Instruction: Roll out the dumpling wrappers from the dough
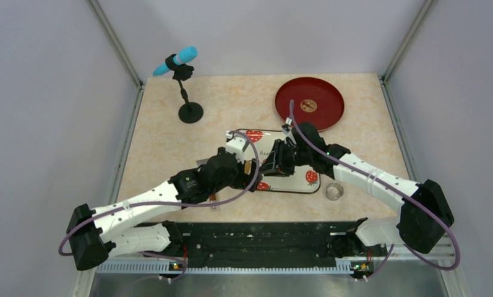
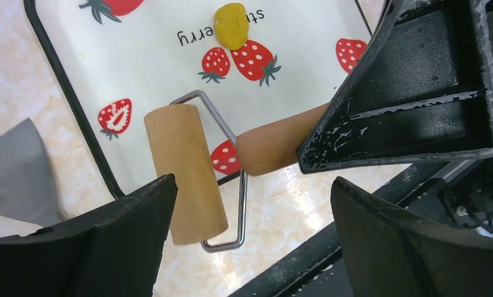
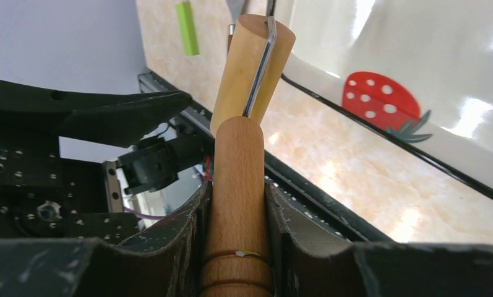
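Observation:
A yellow dough lump (image 2: 231, 25) lies on the strawberry-print tray (image 2: 138, 55), apart from the roller. My right gripper (image 3: 239, 204) is shut on the tan wooden roller's handle (image 3: 239, 167). The roller drum (image 2: 185, 173) on its wire frame hangs over the tray's near edge, above the table. My left gripper (image 2: 253, 185) is open and empty, its fingers either side of the drum's near end without touching it. In the top view both grippers, left (image 1: 251, 168) and right (image 1: 276, 162), meet over the tray (image 1: 293, 184) and hide the dough. No flat round wrapper shows.
A red plate (image 1: 310, 103) sits at the back right. A small clear glass cup (image 1: 334, 191) lies right of the tray. A microphone stand (image 1: 188, 110) is at the back left. A grey flat sheet (image 2: 15, 167) lies left of the tray, and a green stick (image 3: 186, 28) beyond it.

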Controlling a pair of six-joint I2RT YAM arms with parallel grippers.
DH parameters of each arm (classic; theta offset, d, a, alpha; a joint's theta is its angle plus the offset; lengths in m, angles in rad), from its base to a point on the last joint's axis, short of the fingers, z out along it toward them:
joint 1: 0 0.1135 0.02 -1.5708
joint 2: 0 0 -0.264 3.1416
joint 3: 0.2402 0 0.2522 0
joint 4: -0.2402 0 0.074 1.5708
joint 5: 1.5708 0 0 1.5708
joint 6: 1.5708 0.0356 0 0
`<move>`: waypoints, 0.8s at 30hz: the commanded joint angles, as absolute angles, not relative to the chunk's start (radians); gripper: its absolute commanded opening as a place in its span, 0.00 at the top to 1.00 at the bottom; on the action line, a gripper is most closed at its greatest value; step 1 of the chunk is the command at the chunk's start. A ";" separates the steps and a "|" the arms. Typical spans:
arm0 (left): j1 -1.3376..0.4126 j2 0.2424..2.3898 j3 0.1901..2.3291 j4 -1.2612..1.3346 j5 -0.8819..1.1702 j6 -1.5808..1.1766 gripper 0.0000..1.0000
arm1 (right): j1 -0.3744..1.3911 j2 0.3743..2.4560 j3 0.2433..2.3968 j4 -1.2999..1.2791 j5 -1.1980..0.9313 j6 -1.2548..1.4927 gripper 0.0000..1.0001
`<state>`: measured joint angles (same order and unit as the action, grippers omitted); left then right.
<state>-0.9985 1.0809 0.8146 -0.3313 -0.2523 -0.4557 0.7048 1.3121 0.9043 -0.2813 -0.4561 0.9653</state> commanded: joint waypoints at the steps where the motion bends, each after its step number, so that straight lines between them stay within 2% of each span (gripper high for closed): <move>1: -0.993 1.022 0.757 -0.164 -0.224 -0.578 0.01 | 0.710 1.229 0.911 -0.292 -0.377 0.889 1.00; 5: -0.915 1.024 0.714 -0.036 -0.059 -0.708 0.01 | 0.664 1.150 0.852 -0.296 -0.335 0.827 1.00; 12: -0.579 1.115 0.598 0.154 0.405 -0.937 0.01 | 0.517 0.987 0.808 -0.398 -0.384 0.721 1.00; 19: -0.314 1.239 0.659 -0.052 0.516 -0.757 0.04 | 0.445 0.935 0.847 -0.547 -0.408 0.591 1.00; 24: -0.196 1.457 0.817 -0.277 0.609 -0.538 0.10 | 0.439 0.951 0.861 -0.569 -0.463 0.558 1.00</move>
